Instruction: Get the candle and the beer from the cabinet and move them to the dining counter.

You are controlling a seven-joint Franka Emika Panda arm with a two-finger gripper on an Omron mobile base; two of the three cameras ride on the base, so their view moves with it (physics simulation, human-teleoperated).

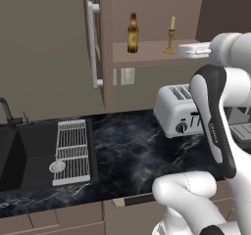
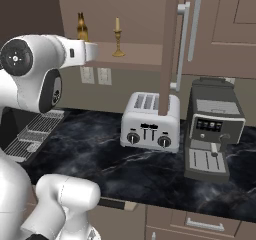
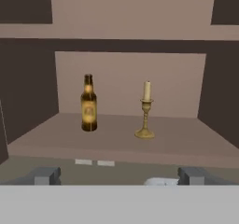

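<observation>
I have the hand raised in front of the open cabinet (image 1: pixel 147 4), looking straight in at its lower shelf, and I judge I am at the very start of the job: lining up for the first pick, with nothing yet taken. The gripper (image 3: pixel 119 176) has its fingers (image 3: pixel 46 175) spread wide and empty, both tips short of the shelf's front edge. The beer (image 3: pixel 88 104) stands upright on the shelf to the left, and the candle (image 3: pixel 145 111) stands upright beside it to the right, the two clearly apart and neither touching the cabinet walls. The candle sits closer to my centre line, so I would likely go for it first: push forward into the cabinet, bring the fingers either side of the thin stem, and close gently, since that narrow stem on a small base looks easy to tip. The beer's gap from the candle should leave room for one finger to pass. Below the cabinet, the black marbled desk (image 1: pixel 132 146) carries a silver toaster (image 2: pixel 150 121) and a coffee machine (image 2: pixel 214 129), with a dark sink (image 1: pixel 29 155) and wire rack (image 1: pixel 72 151) to the left. The cabinet door (image 2: pixel 172 49) hangs open edge-on near the toaster, its bar handle (image 2: pixel 184 44) facing out.
</observation>
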